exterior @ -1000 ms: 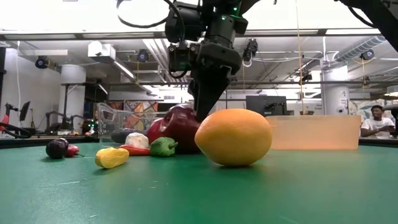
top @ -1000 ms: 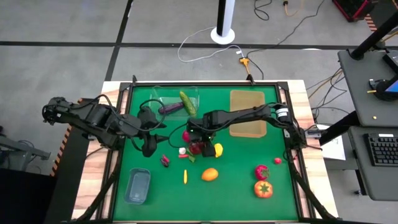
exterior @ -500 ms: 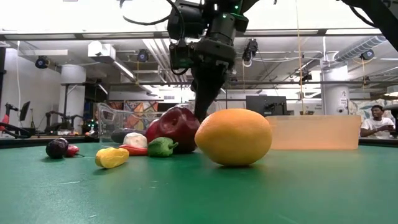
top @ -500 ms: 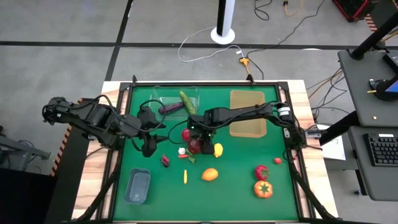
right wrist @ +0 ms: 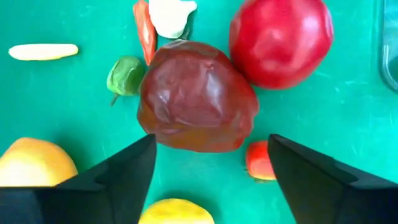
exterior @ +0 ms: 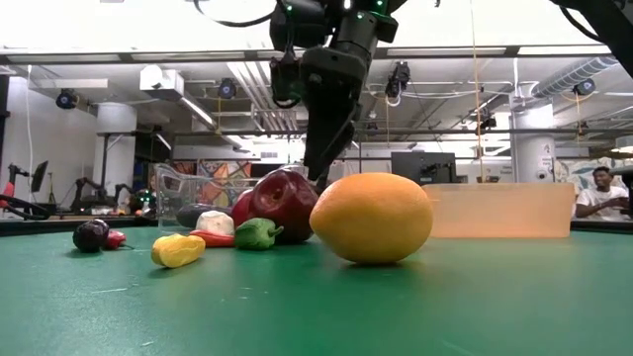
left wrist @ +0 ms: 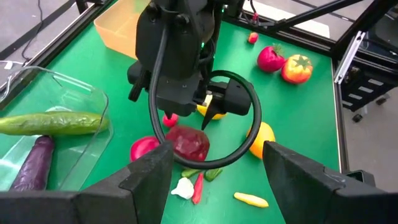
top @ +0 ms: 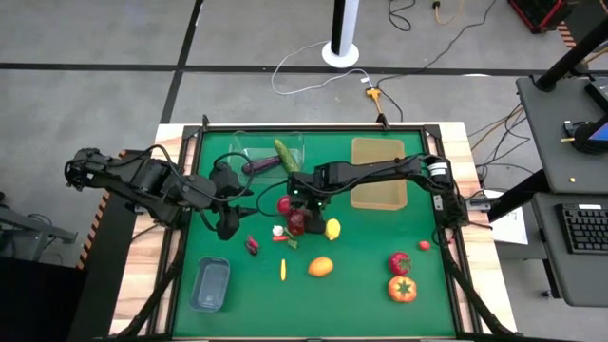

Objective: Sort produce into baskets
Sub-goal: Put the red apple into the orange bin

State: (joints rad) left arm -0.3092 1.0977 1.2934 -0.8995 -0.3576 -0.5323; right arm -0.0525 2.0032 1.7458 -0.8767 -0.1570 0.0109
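Observation:
A dark red fruit [right wrist: 198, 99] rests on the green mat amid a cluster of produce. Beside it are a red round fruit [right wrist: 281, 40], a yellow fruit [top: 332, 228], a green chilli [right wrist: 126, 74], a red chilli [right wrist: 145, 31] and a white piece [right wrist: 171, 14]. My right gripper [right wrist: 211, 142] hangs open just above the dark red fruit, pointing steeply down, one finger on either side of it. My left gripper [left wrist: 214, 186] waits open above the mat's left middle [top: 228, 223]. A cucumber [top: 286, 157] and an eggplant [top: 259, 164] lie in the clear tub [top: 245, 144].
The tan tray [top: 378, 171] sits at the far right and the bluish tub [top: 210, 283] at the near left. An orange fruit [top: 321, 266], a yellow chilli [top: 283, 271], a tomato [top: 402, 288] and a red fruit [top: 400, 262] lie toward the near edge.
My right gripper has risen a little from the dark red fruit and rolled about its own axis. The fruit has stayed on the mat where it was.

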